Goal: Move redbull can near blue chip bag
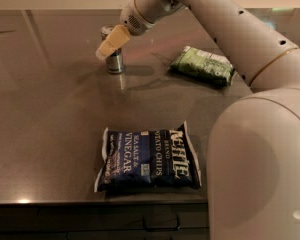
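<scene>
Cream-tipped and angled down from the robot's white arm (230, 26), the gripper (110, 44) sits over the upper half of the redbull can (115, 64) and overlaps it in this view. The gripper is not clamped on the can, but whether it is spread or closed cannot be told.

The can stands directly behind and below the gripper's tip, upright on the dark grey countertop (50, 119). Its long axis is vertical and its silver top points straight up, just visible above the gripper.

Thin metal and a slim round body suggest an object that is light and rigid along its height. It looks smooth enough to slip and easy to tip or dent. The sound hold would likely be a sideways pinch across the middle of the cylinder, firm but not crushing, with the can kept vertical during the carry.

Farther out, off to one side of the gripper and under the line of the arm, a green bag (202, 66) lies flat, well apart from the can.

Farthest from the gripper, toward the near edge of the counter, lies the blue chip bag (149, 157). It is flat with its label up, its long axis running across the view and its crimped ends at either side. Can and blue bag are well apart, so the move has yet to be made.
</scene>
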You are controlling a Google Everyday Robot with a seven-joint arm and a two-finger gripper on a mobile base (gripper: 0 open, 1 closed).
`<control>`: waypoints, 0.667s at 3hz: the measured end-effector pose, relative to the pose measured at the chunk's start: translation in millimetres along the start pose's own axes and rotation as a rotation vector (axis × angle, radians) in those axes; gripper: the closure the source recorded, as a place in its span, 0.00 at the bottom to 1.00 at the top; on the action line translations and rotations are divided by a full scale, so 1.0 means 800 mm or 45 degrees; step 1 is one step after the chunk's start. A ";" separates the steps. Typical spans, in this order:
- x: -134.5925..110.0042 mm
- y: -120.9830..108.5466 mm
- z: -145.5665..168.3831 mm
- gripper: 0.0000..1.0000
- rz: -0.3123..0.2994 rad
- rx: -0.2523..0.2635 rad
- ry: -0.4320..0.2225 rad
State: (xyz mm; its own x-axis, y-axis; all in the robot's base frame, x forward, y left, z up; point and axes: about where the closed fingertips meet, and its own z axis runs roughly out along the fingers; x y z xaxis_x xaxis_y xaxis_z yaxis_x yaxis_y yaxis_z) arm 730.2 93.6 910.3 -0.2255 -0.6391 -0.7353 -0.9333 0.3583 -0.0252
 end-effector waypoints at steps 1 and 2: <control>-0.003 0.003 0.009 0.18 0.004 -0.017 -0.004; -0.004 0.007 0.010 0.41 0.010 -0.028 -0.009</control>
State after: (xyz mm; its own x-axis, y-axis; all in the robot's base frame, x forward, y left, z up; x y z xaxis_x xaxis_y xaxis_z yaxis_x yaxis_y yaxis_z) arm 728.3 103.0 906.8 -0.2312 -0.6316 -0.7400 -0.9374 0.3482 -0.0042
